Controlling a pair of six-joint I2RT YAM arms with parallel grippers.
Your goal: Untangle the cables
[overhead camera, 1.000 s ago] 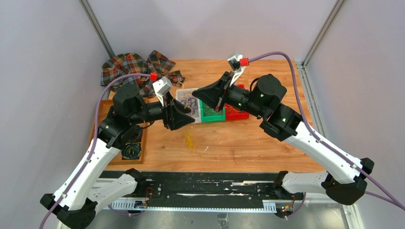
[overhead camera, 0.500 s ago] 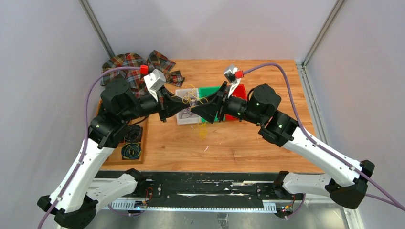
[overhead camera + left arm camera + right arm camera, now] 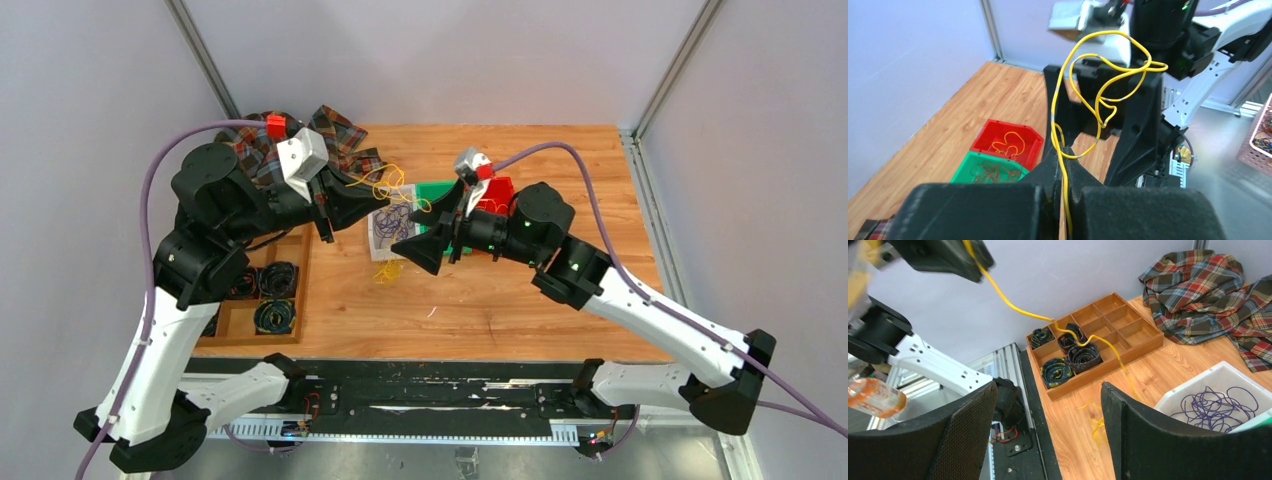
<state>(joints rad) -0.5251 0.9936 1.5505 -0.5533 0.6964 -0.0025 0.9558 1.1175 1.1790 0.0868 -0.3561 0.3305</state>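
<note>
My left gripper (image 3: 374, 192) (image 3: 1064, 151) is shut on a yellow cable (image 3: 1108, 75) and holds it above the table. The cable's loops (image 3: 392, 184) hang in the air past the fingertips. One strand (image 3: 1013, 305) trails down toward a small heap of yellow cable (image 3: 388, 270) (image 3: 1098, 425) on the wood. My right gripper (image 3: 412, 252) (image 3: 1048, 387) is open just right of the strand, with nothing between its fingers. Purple cables lie in a white bin (image 3: 378, 250) (image 3: 1168, 400). Red-brown cables lie in a green bin (image 3: 960, 175), and an orange cable lies in a red bin (image 3: 1034, 136).
A wooden tray (image 3: 300, 290) (image 3: 1143, 342) with dark coiled cords sits at the left edge of the table. A plaid cloth (image 3: 335, 128) (image 3: 1213, 295) lies at the back left. The green bin (image 3: 432, 192) and red bin (image 3: 497, 190) stand behind the right gripper.
The left gripper shut on the yellow cable and lifted it up and to the back left. The right gripper opened and moved down and forward from above the green bin.
</note>
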